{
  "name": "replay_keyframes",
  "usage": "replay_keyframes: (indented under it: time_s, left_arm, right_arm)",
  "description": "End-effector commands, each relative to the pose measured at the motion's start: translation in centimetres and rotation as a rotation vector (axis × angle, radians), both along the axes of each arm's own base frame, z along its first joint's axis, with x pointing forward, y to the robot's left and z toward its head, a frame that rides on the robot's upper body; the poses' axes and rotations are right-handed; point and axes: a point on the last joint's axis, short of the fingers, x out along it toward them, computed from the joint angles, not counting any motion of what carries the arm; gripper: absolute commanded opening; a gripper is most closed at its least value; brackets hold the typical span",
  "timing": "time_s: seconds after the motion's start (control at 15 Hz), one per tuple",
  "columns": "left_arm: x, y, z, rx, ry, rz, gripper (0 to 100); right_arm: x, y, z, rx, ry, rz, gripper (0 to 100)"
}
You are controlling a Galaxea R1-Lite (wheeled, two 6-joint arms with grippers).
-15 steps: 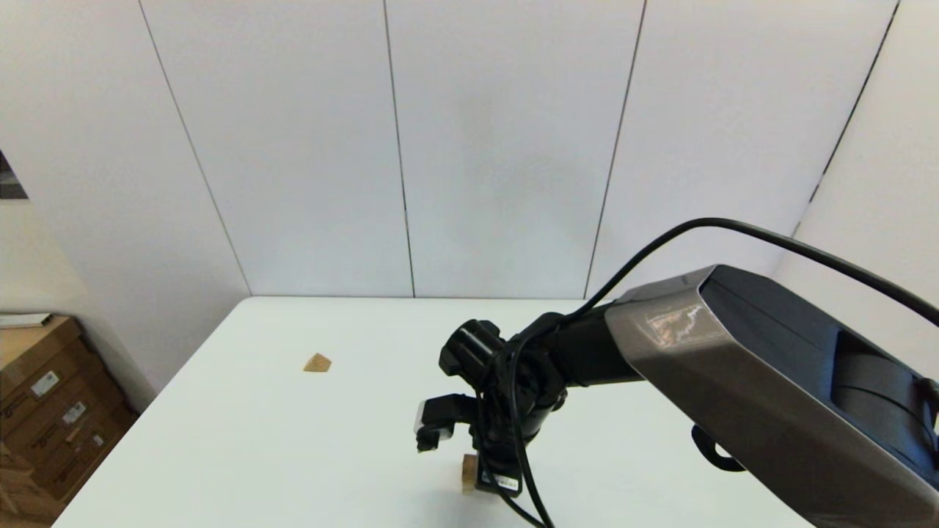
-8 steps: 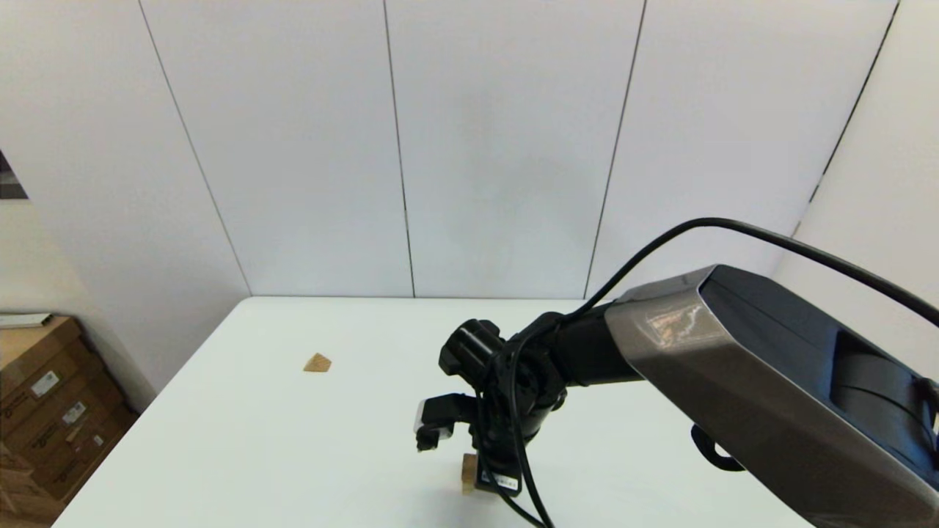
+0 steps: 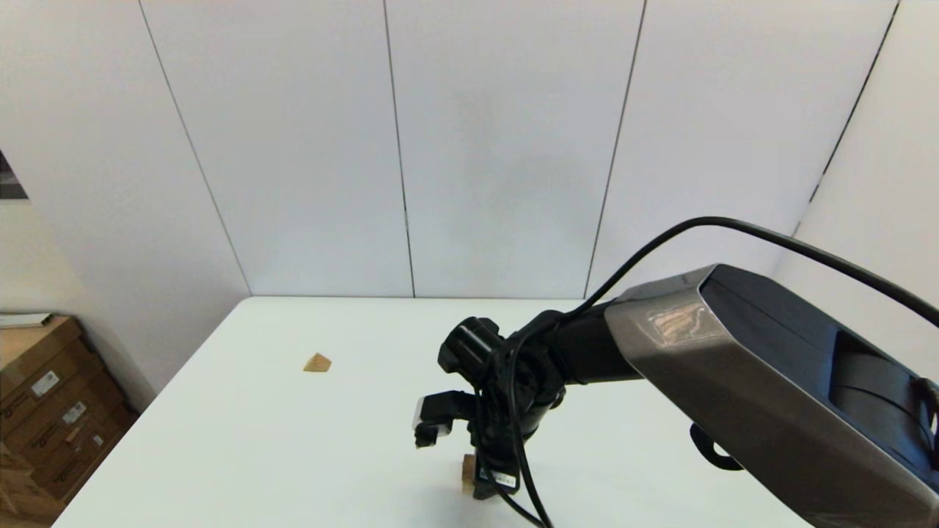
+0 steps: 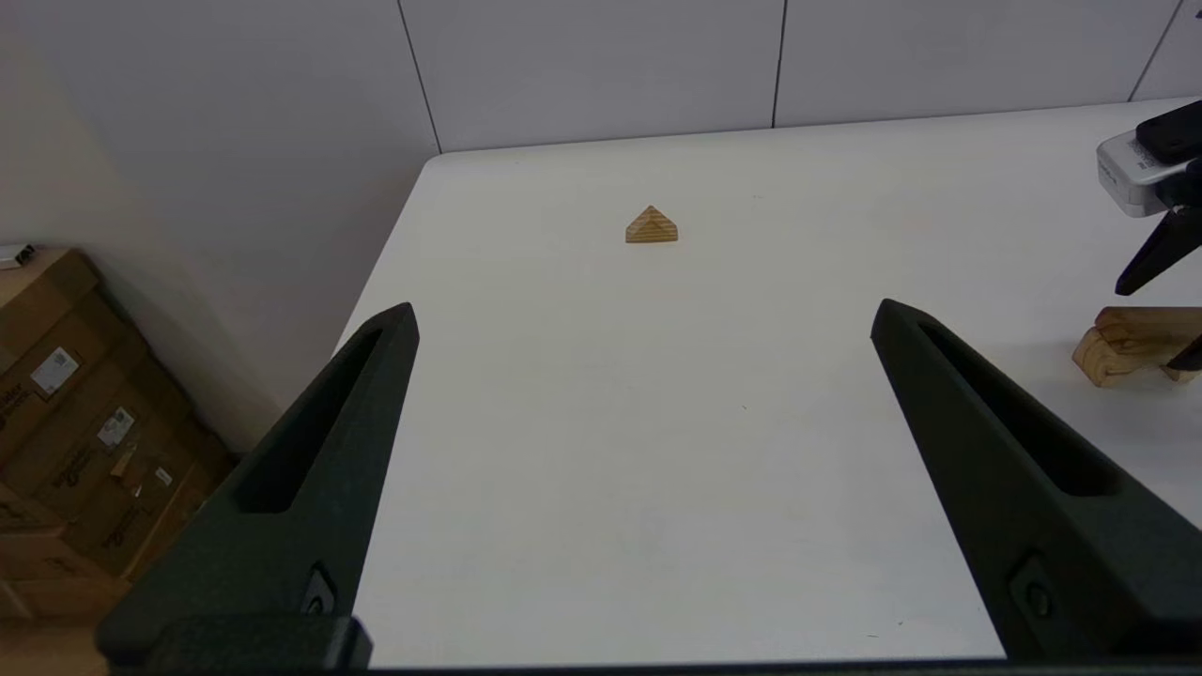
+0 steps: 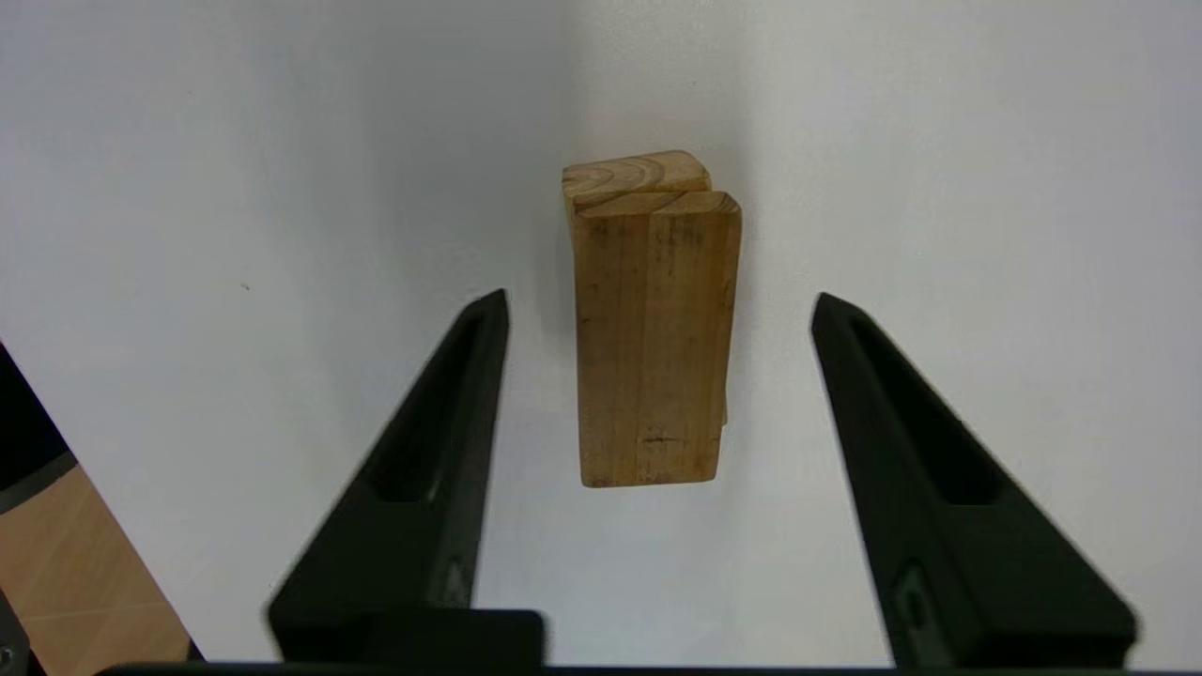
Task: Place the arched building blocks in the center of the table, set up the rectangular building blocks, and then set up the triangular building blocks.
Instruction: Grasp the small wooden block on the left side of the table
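The rectangular building block (image 5: 653,347), a darker tan slab, lies on top of the paler arched building block (image 5: 634,174) near the middle of the table (image 3: 293,455). My right gripper (image 5: 659,300) hangs open straight above them, one finger on each side of the slab and touching neither block. In the head view the right wrist hides most of this stack (image 3: 467,469). From the left wrist the slab (image 4: 1141,321) and arched block (image 4: 1097,357) show at the right edge. The triangular building block (image 3: 318,362) (image 4: 651,225) lies alone at the back left. My left gripper (image 4: 643,312) is open and empty, facing it from a distance.
Cardboard boxes (image 3: 44,411) (image 4: 66,404) stand on the floor off the table's left edge. White wall panels close off the back. The right arm's big grey link (image 3: 770,396) and its black cable (image 3: 521,469) reach over the table's right half.
My right wrist has stayed in place over the stack. The blocks have not moved.
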Motion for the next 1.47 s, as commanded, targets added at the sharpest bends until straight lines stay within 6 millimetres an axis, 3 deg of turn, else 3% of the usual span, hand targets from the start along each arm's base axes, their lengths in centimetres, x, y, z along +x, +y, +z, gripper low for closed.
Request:
replay_keyframes:
  time_s: [0.07,0.13,0.27,0.47,0.6,0.73,0.93,1.07,1.27,1.47]
  left_arm:
    - [0.0,0.0,0.0,0.0,0.002,0.002,100]
    - [0.0,0.0,0.0,0.003,0.002,0.0,100]
    - [0.0,0.0,0.0,0.009,0.002,0.0,100]
    - [0.0,0.0,0.0,0.011,0.002,-0.002,100]
    - [0.0,0.0,0.0,0.006,0.002,-0.002,100]
    - [0.0,0.0,0.0,0.005,0.002,0.0,100]
    - [0.0,0.0,0.0,0.003,0.002,0.001,100]
    - [0.0,0.0,0.0,0.0,0.002,0.002,100]
    - [0.0,0.0,0.0,0.0,0.003,0.002,100]
    - [0.0,0.0,0.0,-0.004,0.003,0.002,100]
  right_arm:
    - [0.1,-0.5,2.4,0.038,-0.035,-0.008,100]
    - [0.3,-1.3,4.4,0.072,-0.067,-0.025,100]
    - [0.3,-4.6,10.8,0.177,-0.163,-0.116,100]
    - [-2.1,-11.9,21.0,0.398,-0.297,-0.423,100]
    - [-6.7,-17.4,26.6,0.544,-0.405,-0.56,100]
    - [-13.4,-22.6,29.6,0.618,-0.552,-0.644,100]
    - [-22.8,-27.4,29.5,0.638,-0.774,-0.766,100]
    - [-28.9,-30.4,26.7,0.623,-0.932,-0.953,100]
    - [-34.4,-31.1,21.1,0.635,-1.021,-1.037,100]
    - [-37.0,-30.8,16.2,0.626,-1.091,-1.098,100]
